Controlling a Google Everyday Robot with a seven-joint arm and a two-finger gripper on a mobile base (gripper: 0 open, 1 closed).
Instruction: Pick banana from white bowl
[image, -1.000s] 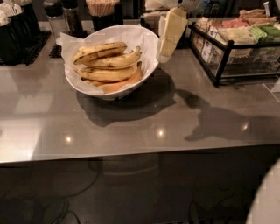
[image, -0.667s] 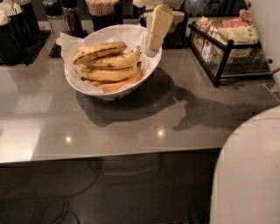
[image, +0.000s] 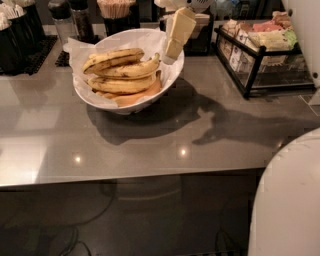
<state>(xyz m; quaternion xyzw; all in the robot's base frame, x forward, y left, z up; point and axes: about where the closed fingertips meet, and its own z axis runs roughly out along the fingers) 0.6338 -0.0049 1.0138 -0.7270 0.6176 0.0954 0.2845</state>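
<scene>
The white bowl (image: 100, 100) sits on the grey counter at the upper left, lined with crinkled white paper. Several yellow bananas lie stacked in it. The top banana (image: 112, 59) has dark brown streaks and bruises. My gripper (image: 172, 47) hangs over the bowl's right rim, its cream-coloured fingers (image: 179, 31) pointing down and left toward the bananas' right ends. It holds nothing and touches no banana.
A black wire basket (image: 260, 60) with packets stands at the right back. Dark containers (image: 20, 35) and a cup of sticks (image: 116, 10) line the back. My white arm body (image: 290, 200) fills the lower right corner. The counter's front edge runs across the middle.
My gripper has moved left from beside the bowl to over its right rim. My white arm body has come further into view at the lower right.
</scene>
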